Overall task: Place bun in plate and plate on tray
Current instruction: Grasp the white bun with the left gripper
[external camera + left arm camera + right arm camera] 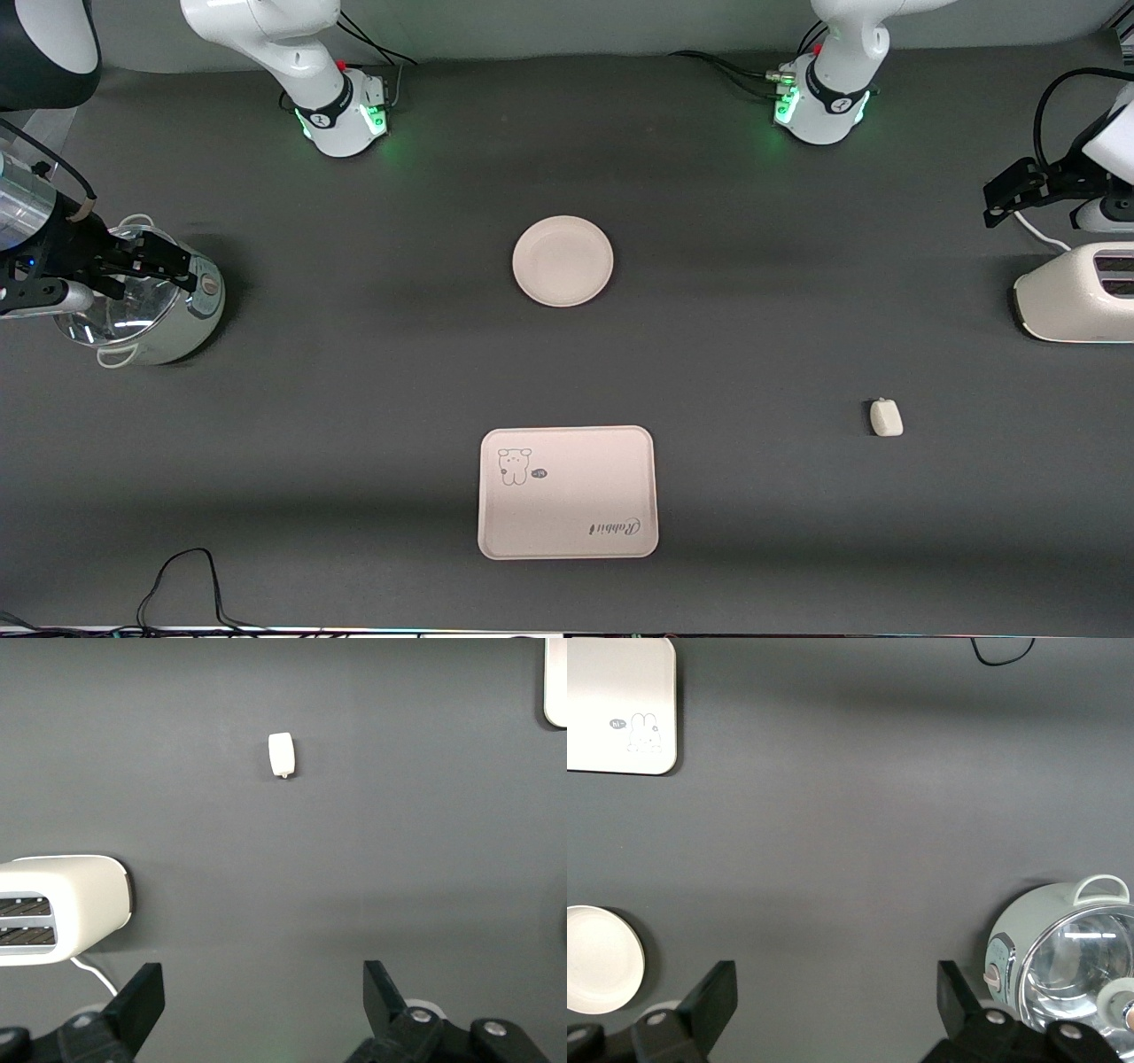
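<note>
Bun (886, 417) lies bare on the table toward the left arm's end, well apart from plate (563, 261) and tray (567, 493); left gripper (1019, 190), jaws apart above the toaster (1076, 292), is closer than right gripper (155, 266), likewise spread over the pot (146, 310).

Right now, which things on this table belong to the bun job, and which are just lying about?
Part of the job:
bun
plate
tray

Just lying about:
toaster
lidded pot
</note>
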Controlling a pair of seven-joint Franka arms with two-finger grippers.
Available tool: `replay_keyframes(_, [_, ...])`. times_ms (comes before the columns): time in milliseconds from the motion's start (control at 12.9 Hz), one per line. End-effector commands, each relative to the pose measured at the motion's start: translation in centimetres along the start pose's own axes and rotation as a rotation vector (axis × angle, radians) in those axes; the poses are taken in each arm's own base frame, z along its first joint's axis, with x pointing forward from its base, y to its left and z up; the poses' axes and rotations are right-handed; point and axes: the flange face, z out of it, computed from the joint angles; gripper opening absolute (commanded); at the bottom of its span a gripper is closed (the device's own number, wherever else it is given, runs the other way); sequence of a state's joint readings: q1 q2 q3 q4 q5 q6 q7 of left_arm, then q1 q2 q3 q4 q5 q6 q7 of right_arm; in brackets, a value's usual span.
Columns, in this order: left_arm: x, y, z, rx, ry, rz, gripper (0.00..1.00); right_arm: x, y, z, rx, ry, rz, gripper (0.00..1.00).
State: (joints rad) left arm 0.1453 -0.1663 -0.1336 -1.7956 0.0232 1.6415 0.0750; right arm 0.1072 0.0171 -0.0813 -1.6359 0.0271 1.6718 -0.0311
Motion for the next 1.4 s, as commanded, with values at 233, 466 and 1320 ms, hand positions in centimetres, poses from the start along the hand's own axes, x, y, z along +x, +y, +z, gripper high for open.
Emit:
replay_keyframes(233, [0.4, -0.1, -0.2, -0.04, -0.005, -0.01, 1.0, -0.5, 0.8, -0.6, 0.0, -0.006, 0.029, 1.0])
replay_keyframes(466, [4.7, -1.1, 5.5, -0.053, 0.011, -0.018, 1.0, -0.2, 0.9, -0.7, -0.001, -0.002, 0.03, 1.0])
replay_keyframes(1320, [13.0, -1.2, 41.5, -0.053, 0.041, 0.002, 1.0, -0.3, 1.1, -0.7, 0.035, -0.015, 0.033, 1.0])
